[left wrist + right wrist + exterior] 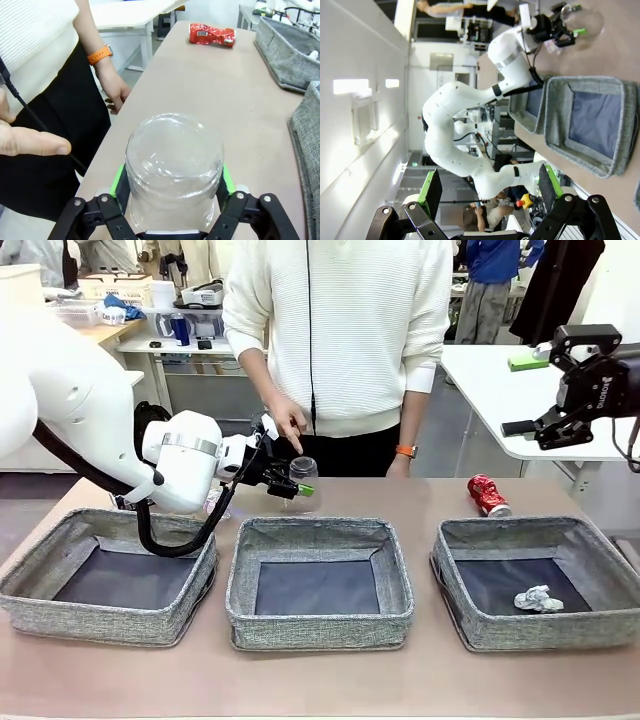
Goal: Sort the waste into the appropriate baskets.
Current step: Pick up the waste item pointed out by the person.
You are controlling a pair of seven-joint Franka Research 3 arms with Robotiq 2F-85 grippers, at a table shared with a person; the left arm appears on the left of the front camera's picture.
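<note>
The left gripper (173, 175) has its green pads (118, 180) set against opposite sides of the clear plastic cup (174, 155), pinching it. The thin wall is the thing to mind. I judge a light squeeze to be enough, since a hard one could buckle the plastic and let the cup pop out forward. The cup is on the table (235, 100) near its far edge, just behind the middle basket (320, 625) (whether it stands rim-up or rim-down is hard to tell through the clear plastic). A person's hand (287, 425) hangs close above the cup with a finger stretched out. The lift should therefore rise only a little and then draw back toward the robot's side, away from that hand and from the other hand (114, 90) at the table's edge. From there the carry looks short: clear the fabric rim before letting go, and release from low so the light cup does not bounce out. Which basket takes plastic the scene does not settle. The crumpled white paper ball (538, 598) lies in the right basket (540, 635), so probably not that one. The crushed red can (488, 495) lies on the table behind that basket, well apart from the cup. The right gripper (540, 385) hangs high at the right, spread wide and empty.
</note>
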